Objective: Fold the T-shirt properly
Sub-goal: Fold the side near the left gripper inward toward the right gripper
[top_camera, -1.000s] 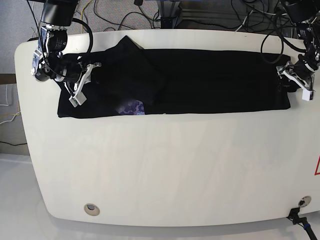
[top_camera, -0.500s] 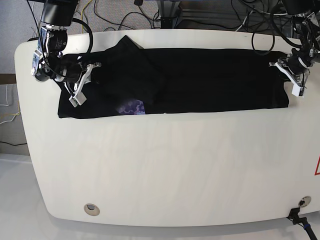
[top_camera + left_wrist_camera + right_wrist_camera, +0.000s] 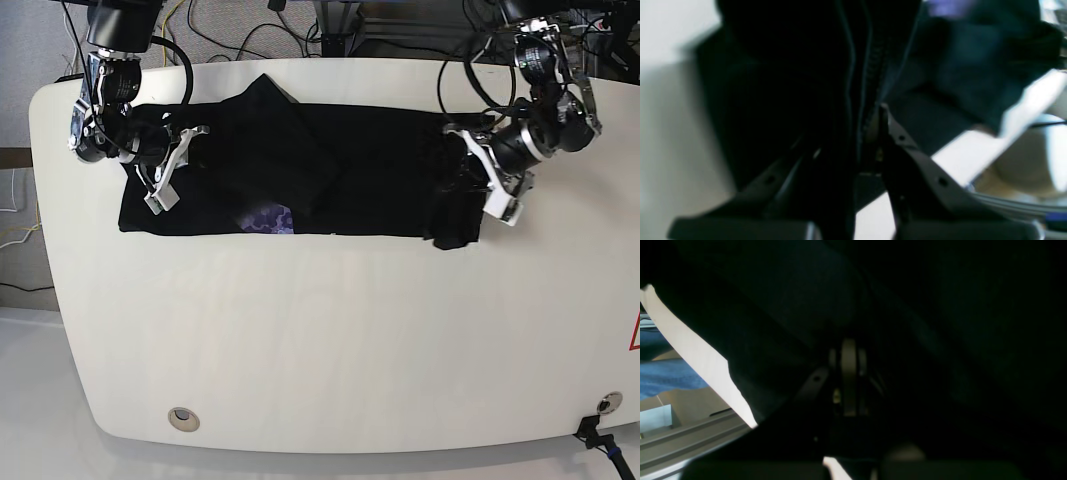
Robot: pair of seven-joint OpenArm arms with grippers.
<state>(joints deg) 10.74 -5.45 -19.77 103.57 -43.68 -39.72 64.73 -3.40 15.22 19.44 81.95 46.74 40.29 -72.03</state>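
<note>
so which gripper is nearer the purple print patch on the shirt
Right. The right gripper grips the T-shirt just beside the purple print patch; the left gripper holds the far end.

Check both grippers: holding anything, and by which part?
Left gripper pinches the T-shirt by its end edge, dragged inward. Right gripper is shut on its opposite end.

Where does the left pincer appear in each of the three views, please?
Base: left pincer at right of centre, shut on the T-shirt.
Left wrist: pincer low in centre, shirt hem between its fingers.
Right wrist: not in it.
Shared landmark: the white table.
</note>
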